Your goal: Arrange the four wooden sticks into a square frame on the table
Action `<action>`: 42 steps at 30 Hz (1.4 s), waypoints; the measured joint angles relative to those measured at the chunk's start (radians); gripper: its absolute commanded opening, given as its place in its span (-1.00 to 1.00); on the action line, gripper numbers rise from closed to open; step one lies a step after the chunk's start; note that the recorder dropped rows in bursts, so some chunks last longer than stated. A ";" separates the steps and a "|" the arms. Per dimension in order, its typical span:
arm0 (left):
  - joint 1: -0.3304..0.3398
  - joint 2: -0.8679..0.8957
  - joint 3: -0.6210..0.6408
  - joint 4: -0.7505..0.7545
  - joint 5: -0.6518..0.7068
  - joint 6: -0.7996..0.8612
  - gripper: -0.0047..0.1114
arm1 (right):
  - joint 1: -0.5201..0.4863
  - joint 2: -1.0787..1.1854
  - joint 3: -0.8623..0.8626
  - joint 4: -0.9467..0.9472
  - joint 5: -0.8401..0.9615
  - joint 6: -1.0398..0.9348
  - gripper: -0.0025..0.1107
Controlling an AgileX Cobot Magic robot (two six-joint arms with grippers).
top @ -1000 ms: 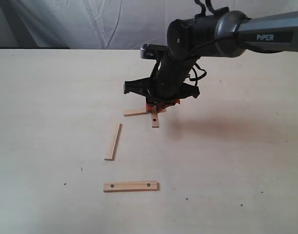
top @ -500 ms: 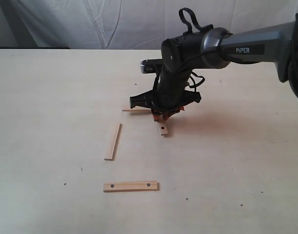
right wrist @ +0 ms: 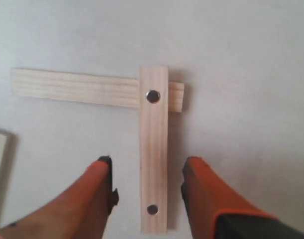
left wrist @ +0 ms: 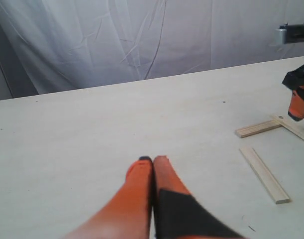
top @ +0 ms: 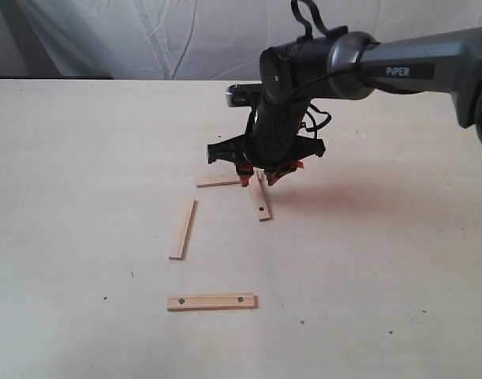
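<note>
Pale cream table [top: 83,158] backed by creased white cloth [top: 146,39].

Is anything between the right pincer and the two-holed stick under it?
Nothing visible. The right pincer is open, its fingers on either side of the two-holed stick, which lies flat with one end overlapping another stick.

The grey right arm [top: 438,51] carries white PiPER lettering [top: 406,71], black cables [top: 305,17] loop above its black wrist [top: 284,71], and the right gripper [right wrist: 148,162] has orange fingers [right wrist: 206,196].
</note>
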 measured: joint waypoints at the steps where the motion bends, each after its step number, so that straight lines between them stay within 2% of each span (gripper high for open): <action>1: 0.000 0.000 0.000 0.000 0.000 0.000 -0.92 | 0.000 -0.017 0.000 0.000 0.011 0.000 -0.23; 3: 0.000 0.000 0.000 0.000 0.000 0.000 -0.92 | -0.004 -0.051 -0.002 0.000 0.035 0.001 -0.41; 7: 0.000 0.000 0.000 0.000 0.000 0.000 -0.92 | -0.023 -0.109 0.048 0.000 0.052 0.004 -0.94; 8: 0.000 0.000 0.000 0.000 0.000 0.000 -0.92 | -0.028 -0.126 0.076 0.000 0.049 0.004 -0.96; 15: 0.000 0.000 0.000 0.000 0.000 0.000 -0.92 | -0.087 -0.264 0.282 0.002 -0.015 -0.003 -0.95; 24: 0.000 0.000 0.000 0.009 -0.013 0.002 -0.92 | -0.151 -0.387 0.415 0.000 -0.048 -0.029 -0.95; 35: 0.000 0.000 0.001 0.053 -0.321 0.002 -0.92 | -0.151 -0.552 0.452 0.034 -0.107 -0.060 -0.95; 42: 0.000 0.000 0.001 -0.052 -0.367 -0.053 -0.92 | -0.151 -0.562 0.475 0.027 -0.092 -0.066 -0.95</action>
